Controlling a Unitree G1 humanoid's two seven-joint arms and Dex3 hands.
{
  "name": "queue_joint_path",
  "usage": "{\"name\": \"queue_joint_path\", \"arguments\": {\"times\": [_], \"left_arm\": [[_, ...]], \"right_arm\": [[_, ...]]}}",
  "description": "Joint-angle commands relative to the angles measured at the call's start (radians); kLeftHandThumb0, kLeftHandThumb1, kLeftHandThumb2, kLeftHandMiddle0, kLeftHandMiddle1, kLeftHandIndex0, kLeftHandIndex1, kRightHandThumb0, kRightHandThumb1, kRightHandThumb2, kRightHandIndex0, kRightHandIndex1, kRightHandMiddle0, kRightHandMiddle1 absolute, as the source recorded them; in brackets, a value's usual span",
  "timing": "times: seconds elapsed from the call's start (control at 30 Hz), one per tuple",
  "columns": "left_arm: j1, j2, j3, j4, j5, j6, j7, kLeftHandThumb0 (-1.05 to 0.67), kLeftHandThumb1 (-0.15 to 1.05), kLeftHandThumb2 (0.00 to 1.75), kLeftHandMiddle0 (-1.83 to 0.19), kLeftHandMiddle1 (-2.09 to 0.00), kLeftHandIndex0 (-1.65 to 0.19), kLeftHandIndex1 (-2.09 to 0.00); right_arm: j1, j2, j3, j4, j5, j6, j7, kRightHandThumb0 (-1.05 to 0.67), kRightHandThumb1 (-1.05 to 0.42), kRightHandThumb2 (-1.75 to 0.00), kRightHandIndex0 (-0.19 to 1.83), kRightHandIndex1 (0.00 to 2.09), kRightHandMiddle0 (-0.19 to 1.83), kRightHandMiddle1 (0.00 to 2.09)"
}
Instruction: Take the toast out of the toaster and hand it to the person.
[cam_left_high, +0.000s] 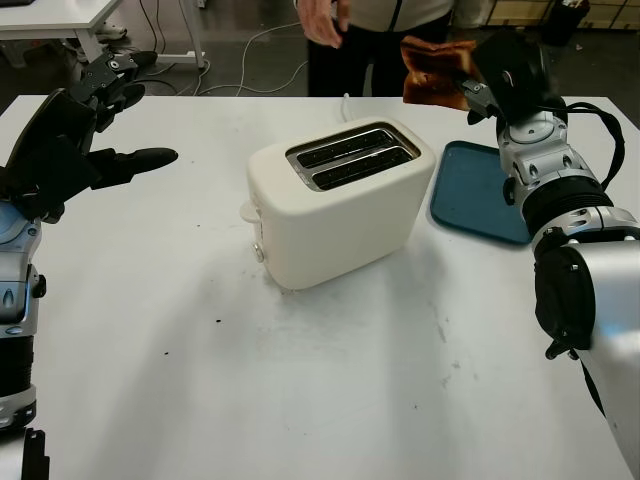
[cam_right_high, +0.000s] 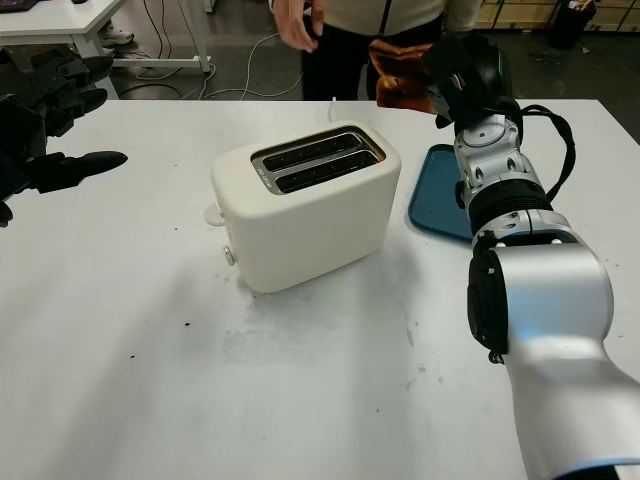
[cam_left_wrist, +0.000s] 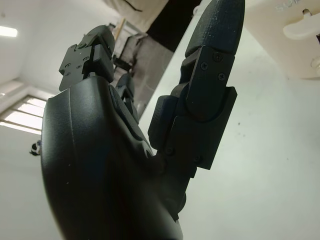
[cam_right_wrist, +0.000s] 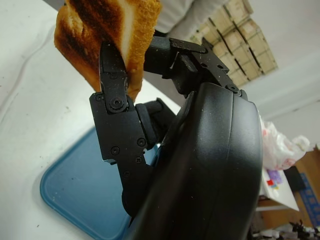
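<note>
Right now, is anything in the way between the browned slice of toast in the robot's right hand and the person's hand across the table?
Nothing visible. The right hand holds the browned toast raised near the table's far edge, and open air separates it from the person's hand.

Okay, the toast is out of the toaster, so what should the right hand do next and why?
Probably hold the toast still for the person's hand to take, then let go. The right hand grips it above the table's far edge, short of that hand. The left hand hovers open, off to the toaster's side.
</note>
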Motion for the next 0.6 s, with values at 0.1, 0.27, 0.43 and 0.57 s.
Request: {"name": "queue_joint_path", "arguments": {"times": [0.1,0.27,0.43,0.57], "left_arm": [[0.014,-0.001,0.003,0.003,-0.007,-0.015,0.005,-0.89,0.88,0.00,0.00,-0.37,0.00,-0.38],[0.014,-0.002,0.004,0.001,-0.008,-0.008,0.007,-0.89,0.89,0.00,0.00,-0.38,0.00,-0.39],[0.015,0.000,0.002,-0.003,-0.004,-0.006,0.007,-0.90,0.89,0.00,0.00,-0.38,0.00,-0.39],[0.015,-0.001,0.004,0.000,-0.008,-0.011,0.005,-0.89,0.89,0.00,0.00,-0.39,0.00,-0.38]], "right_arm": [[0.007,0.005,-0.002,-0.002,0.004,-0.019,-0.009,-0.38,-0.92,-0.20,0.89,1.75,0.60,1.75],[0.005,0.011,-0.015,-0.003,0.017,-0.015,-0.010,-0.34,-0.92,-0.19,0.87,1.75,0.56,1.75],[0.007,0.015,-0.022,-0.004,0.023,-0.026,-0.017,-0.30,-0.92,-0.19,0.88,1.75,0.57,1.73],[0.008,0.013,-0.009,-0.003,0.012,-0.025,-0.013,-0.32,-0.92,-0.20,0.90,1.75,0.58,1.74]]}}
